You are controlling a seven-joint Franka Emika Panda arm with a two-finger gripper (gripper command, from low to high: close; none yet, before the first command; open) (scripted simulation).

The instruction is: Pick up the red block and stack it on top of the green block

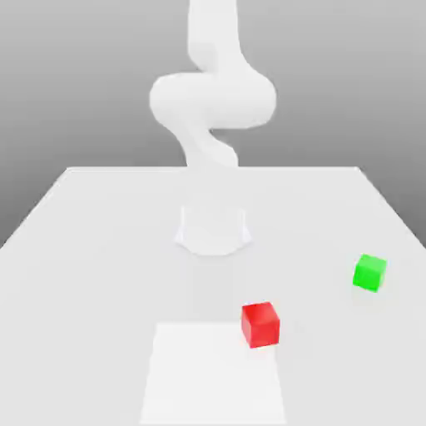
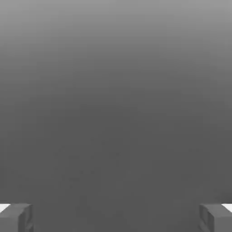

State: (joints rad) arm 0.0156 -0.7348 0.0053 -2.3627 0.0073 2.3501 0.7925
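Observation:
The red block (image 1: 260, 324) sits on the white table (image 1: 100, 250) near the front, a little toward the exterior view's right. The green block (image 1: 369, 273) rests further to the exterior view's right and slightly further back, about two block widths from the red one. Both cubes stand flat and apart, and nothing touches them. In the hand view my gripper (image 2: 116, 218) is open, its two grey fingertips (image 2: 16, 217) set wide apart with only plain grey background between them. The white arm (image 1: 212, 100) rises above the back of the table, well away from both blocks.
The arm's round base (image 1: 213, 229) stands at the middle back of the table. A brighter white square patch (image 1: 212, 374) lies on the table surface at the front, its corner under the red block. The table's far edge runs across behind the base.

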